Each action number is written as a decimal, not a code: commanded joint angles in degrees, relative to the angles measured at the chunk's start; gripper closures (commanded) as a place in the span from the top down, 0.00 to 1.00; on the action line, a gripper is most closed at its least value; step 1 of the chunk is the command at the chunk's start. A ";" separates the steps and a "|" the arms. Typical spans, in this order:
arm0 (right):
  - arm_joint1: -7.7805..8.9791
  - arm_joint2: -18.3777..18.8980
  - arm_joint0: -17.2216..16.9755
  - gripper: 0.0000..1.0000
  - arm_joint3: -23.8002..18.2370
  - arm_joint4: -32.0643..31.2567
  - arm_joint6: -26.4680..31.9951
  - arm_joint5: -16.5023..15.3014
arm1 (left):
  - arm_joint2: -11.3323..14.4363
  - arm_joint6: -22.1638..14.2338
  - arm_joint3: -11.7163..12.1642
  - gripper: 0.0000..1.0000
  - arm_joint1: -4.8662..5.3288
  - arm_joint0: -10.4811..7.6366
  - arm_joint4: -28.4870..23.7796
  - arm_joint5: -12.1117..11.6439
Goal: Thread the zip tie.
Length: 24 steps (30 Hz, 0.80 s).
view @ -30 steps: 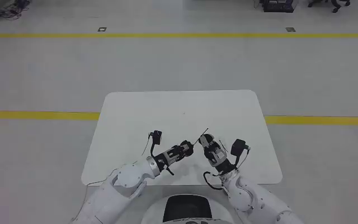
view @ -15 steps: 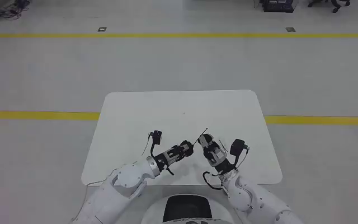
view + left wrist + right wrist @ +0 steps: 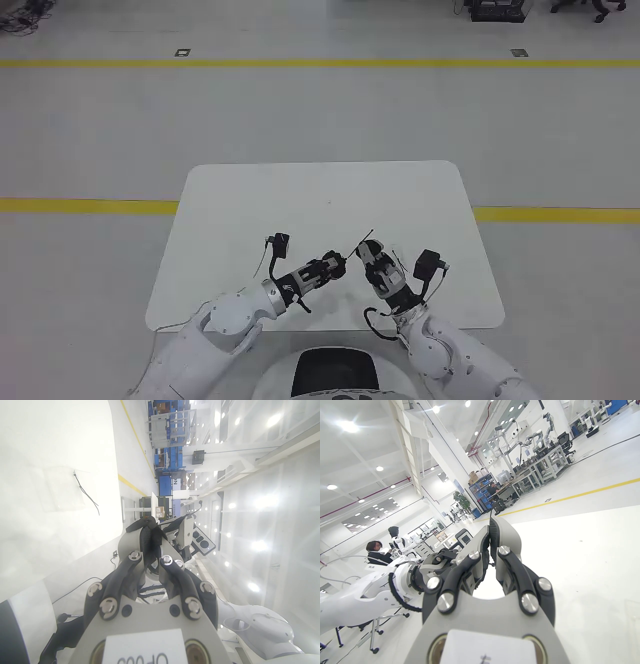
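zip tie (image 3: 361,240): thin black strip held in the air over the worktop's near edge, about midway along it. it slants from the gap between the two grippers away toward the far right corner.
left gripper (image 3: 338,264): above the near edge, just left of its middle, pointing across at the other gripper. in the left wrist view its black pads (image 3: 150,530) are pressed together, clenched. whether an end of the zip tie sits between them cannot be told.
right gripper (image 3: 364,250): just right of the left gripper, tips near it, also above the near edge. its fingers (image 3: 498,532) are clamped on the zip tie, and the strip pokes out past the fingertips in the right wrist view.
worktop (image 3: 300,190): white, with rounded corners.
clear bag (image 3: 60,487): lies flat on the worktop, just right of the right gripper as seen from above.
second tie (image 3: 86,493): black, lying along one edge of the clear bag, its tail running off onto the bare worktop.
yellow stripe (image 3: 90,206): on the floor, showing beyond the worktop's left and right edges.
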 commanded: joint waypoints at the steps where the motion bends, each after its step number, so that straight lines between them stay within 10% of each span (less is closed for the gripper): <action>1: 0.03 0.16 -0.13 0.00 -0.06 -0.24 0.00 0.00 | 0.00 0.00 0.00 0.00 0.00 0.00 0.00 0.00; 24: -0.35 -0.15 0.29 0.00 0.42 0.52 1.32 0.00 | 0.00 0.00 0.00 0.00 0.00 0.00 0.00 0.00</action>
